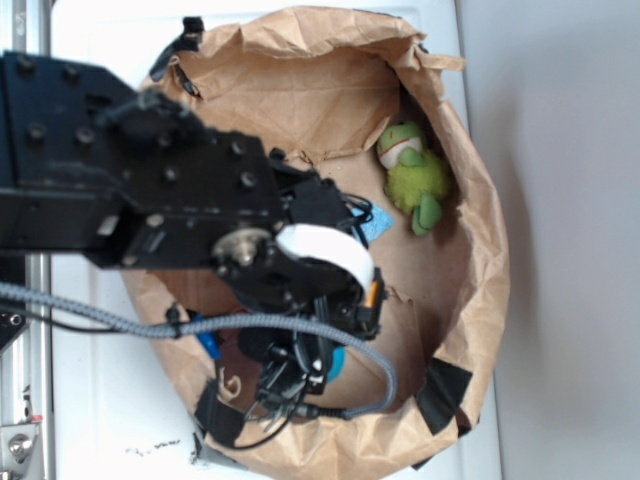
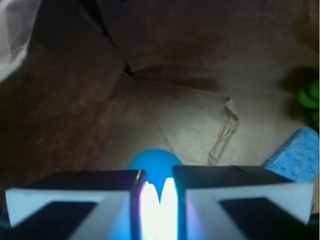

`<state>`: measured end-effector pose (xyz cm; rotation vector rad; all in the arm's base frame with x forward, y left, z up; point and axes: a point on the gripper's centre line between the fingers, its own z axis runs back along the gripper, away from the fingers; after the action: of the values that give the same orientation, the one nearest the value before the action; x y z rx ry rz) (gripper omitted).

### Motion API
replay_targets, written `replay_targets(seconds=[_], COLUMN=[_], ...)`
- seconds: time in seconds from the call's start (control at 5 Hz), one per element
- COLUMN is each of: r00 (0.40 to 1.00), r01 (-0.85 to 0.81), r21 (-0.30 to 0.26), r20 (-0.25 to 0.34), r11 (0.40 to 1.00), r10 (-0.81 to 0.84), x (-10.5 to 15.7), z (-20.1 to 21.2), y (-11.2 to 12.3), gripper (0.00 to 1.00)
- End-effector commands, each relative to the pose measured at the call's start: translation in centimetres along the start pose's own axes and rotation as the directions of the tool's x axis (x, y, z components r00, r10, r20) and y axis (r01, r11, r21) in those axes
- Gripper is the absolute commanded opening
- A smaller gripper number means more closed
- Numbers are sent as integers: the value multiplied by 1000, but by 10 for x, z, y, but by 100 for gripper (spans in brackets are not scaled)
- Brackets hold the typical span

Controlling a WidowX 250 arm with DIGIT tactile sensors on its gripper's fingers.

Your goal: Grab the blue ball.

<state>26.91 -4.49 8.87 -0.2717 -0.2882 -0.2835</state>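
The blue ball [image 2: 155, 161] lies on the brown paper floor, and in the wrist view its round top shows just above the fingertips. My gripper [image 2: 160, 176] is down inside the paper bag with its jaws drawn close on either side of the ball, blue showing in the narrow gap between them. In the exterior view the gripper [image 1: 300, 375] is low at the bag's front, and only a teal sliver of the ball [image 1: 337, 362] shows beside it. The arm hides the rest.
The crumpled brown paper bag [image 1: 300, 90] walls in the whole area. A green plush frog [image 1: 415, 175] sits at the back right. A flat light-blue sponge [image 2: 297, 152] lies right of the gripper. Black tape [image 1: 440, 395] holds the bag's rim.
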Motion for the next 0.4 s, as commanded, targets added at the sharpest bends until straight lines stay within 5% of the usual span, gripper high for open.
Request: replay_targets(seconds=[0.0, 0.2], r00=[995, 992], r01=[42, 53], r21=[-65, -72], r20=[-84, -114], r11=[997, 996], r10=[-48, -61], x=[10, 9], z=[-11, -11], y=[20, 25], gripper=[100, 100])
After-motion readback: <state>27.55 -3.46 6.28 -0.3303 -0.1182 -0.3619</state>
